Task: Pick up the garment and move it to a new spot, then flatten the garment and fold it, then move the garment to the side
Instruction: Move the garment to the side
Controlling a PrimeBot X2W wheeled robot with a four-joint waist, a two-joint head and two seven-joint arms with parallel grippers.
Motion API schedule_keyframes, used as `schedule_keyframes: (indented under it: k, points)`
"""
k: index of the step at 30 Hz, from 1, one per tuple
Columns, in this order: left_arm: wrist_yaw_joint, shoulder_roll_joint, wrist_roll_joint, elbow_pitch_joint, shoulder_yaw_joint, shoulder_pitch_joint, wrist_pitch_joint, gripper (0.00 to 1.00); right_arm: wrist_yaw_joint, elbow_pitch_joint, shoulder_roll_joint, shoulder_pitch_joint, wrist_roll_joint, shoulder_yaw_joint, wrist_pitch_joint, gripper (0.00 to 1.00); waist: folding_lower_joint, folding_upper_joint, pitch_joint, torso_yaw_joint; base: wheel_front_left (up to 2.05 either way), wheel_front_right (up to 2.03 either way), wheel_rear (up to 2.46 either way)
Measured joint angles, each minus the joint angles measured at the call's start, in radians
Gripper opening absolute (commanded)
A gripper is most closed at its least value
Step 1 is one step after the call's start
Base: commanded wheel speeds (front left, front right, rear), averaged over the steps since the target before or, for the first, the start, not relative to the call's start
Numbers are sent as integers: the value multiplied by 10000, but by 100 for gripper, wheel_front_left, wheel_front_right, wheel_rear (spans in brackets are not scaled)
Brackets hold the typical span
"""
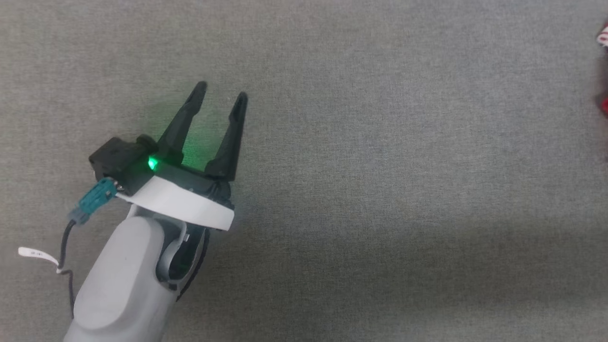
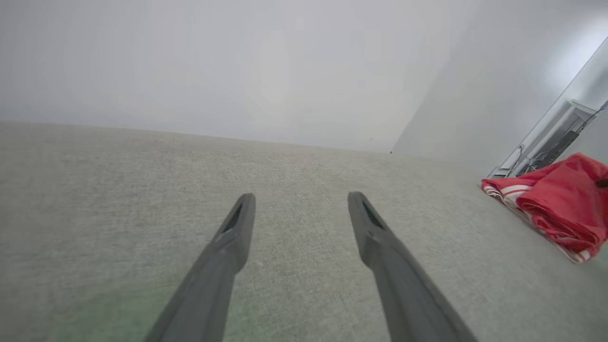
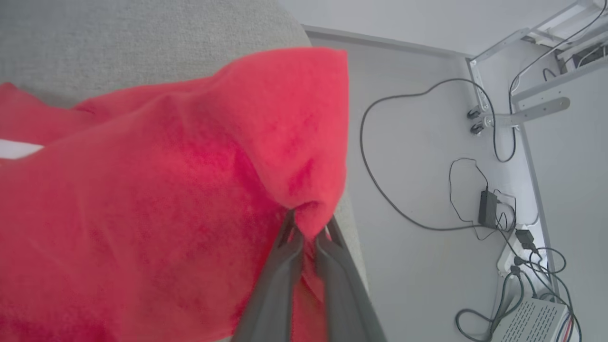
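One grey worktop (image 1: 380, 190) is spreading wide under the head camera. One garment (image 3: 166, 190), red and bunched, is sitting at the worktop's far right edge, so this is looking like the move-to-the-side step. Two claws are in play: the right claw (image 3: 308, 228) is pinching a fold of red cloth, and the left claw (image 1: 222, 91) is hovering spread, holding nothing. Next call, I'd say: letting go of the cloth.
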Motion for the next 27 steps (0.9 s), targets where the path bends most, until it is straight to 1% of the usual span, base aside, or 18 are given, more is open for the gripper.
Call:
schedule_keyframes:
  k: [3, 6, 11, 14, 16, 17, 18, 19, 20, 21, 27]
  points:
    - [0, 84, -199, 31, -263, -279, 2, 100, 0, 272, -144, -135, -213, 188, -451, 0, 0, 0, 177, -33, 0, 0, 0]
    - [0, 161, -267, 54, -441, -501, 0, 100, -2, 623, -132, -276, -278, 337, -871, 0, 0, 1, 321, -5, 0, 0, 0]
    - [0, 205, -443, 90, -639, -730, 0, 100, -2, 1327, 198, -519, -585, 709, -1659, 0, 0, 0, 492, 114, 0, 0, 0]
    - [0, 209, -520, 102, -665, -817, 0, 100, -2, 1802, 456, -740, -671, 913, -1906, 0, 0, 0, 564, 196, 0, 0, 0]
    - [0, 205, -589, 113, -642, -840, 0, 100, -2, 2098, 497, -919, -777, 1014, -2025, 0, 0, 0, 580, 243, 0, 0, 0]
    - [0, 205, -694, 119, -617, -840, 0, 100, -2, 2226, 502, -1009, -859, 1066, -2161, 12, 0, 0, 579, 257, 0, 0, 0]
    - [0, 207, -779, 123, -589, -839, 0, 100, -2, 2359, 516, -1109, -888, 1051, -2276, 33, 0, 0, 573, 263, 0, 0, 0]
    - [0, 230, -796, 125, -562, -837, 0, 100, -2, 2502, 523, -1237, -913, 1072, -2328, 44, 0, 0, 560, 266, 0, 0, 0]
    - [0, 234, -803, 107, -483, -827, 0, 100, -2, 2610, 520, -1328, -965, 1112, -2401, 68, 0, 0, 539, 266, 0, 0, 0]
    - [0, 242, -859, 92, -405, -817, 0, 100, -2, 2679, 548, -1412, -991, 1151, -2474, 100, 0, 0, 508, 260, 0, 0, 0]
    - [0, 360, -978, 82, -138, -499, 0, 100, -2, 3018, 836, -1754, -932, 1262, -2813, 100, 1, 0, 183, 144, 0, 0, 0]
